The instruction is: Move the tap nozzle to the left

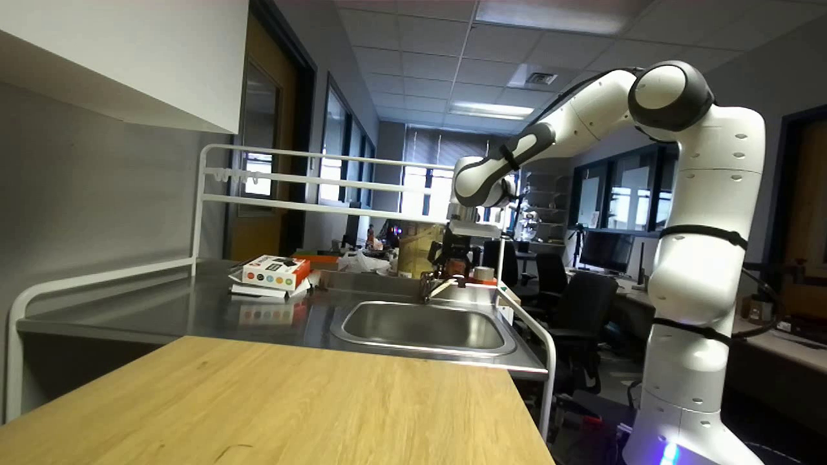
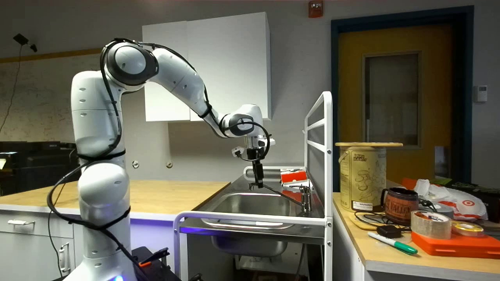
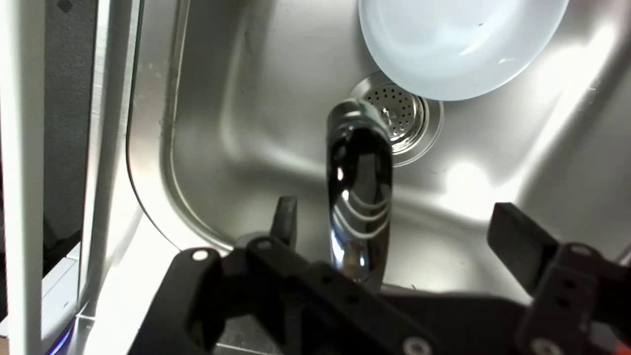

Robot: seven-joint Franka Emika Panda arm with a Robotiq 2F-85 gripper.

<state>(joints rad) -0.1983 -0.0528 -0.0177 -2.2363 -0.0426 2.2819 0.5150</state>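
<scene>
The tap nozzle (image 3: pixel 360 197) is a slim, shiny dark metal spout. It reaches over the steel sink (image 3: pixel 150 123) in the wrist view, its tip near the drain. My gripper (image 3: pixel 399 227) is open, one finger on each side of the nozzle. The nozzle is nearer the left finger in that view, with a gap on both sides. Part of the nozzle's lower end is hidden behind the gripper. In both exterior views the gripper (image 1: pixel 450 271) (image 2: pixel 258 184) points down at the nozzle (image 1: pixel 442 288) (image 2: pixel 283 194). The nozzle slants out from the faucet base (image 2: pixel 306 199).
A white dish (image 3: pixel 458 49) lies in the sink by the drain. White rack rails (image 2: pixel 254 218) run along the sink's side and back. A red and white box (image 1: pixel 274 272) lies on the steel counter. A yellow bucket (image 2: pixel 363 177) and mug (image 2: pixel 400 205) stand beyond the rack.
</scene>
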